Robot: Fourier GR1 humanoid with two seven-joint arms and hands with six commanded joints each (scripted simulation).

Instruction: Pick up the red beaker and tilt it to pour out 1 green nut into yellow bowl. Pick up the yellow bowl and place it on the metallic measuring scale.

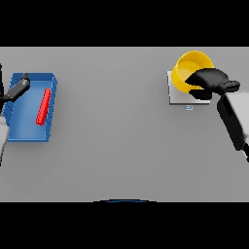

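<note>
The right hand (210,80) was curled round the rim of the round yellow bowl (189,68), which sat on the flat metallic measuring scale (178,96) just beneath it; letting go carelessly risked dragging the bowl off the plate; the left hand (17,88), fingers straight, hung far across over a blue tray (29,133) holding a red beaker (44,107).

Grey table (121,146). Yellow bowl (187,68) on pale silver-white scale (177,97). Blue tray (29,133) w/ red beaker (43,107) inside. Both hands black: left hand (18,87), right hand (209,80); arms white & black.

Grey table (121,146), blue tray (19,133) at left, metallic scale (180,99) at right
</note>
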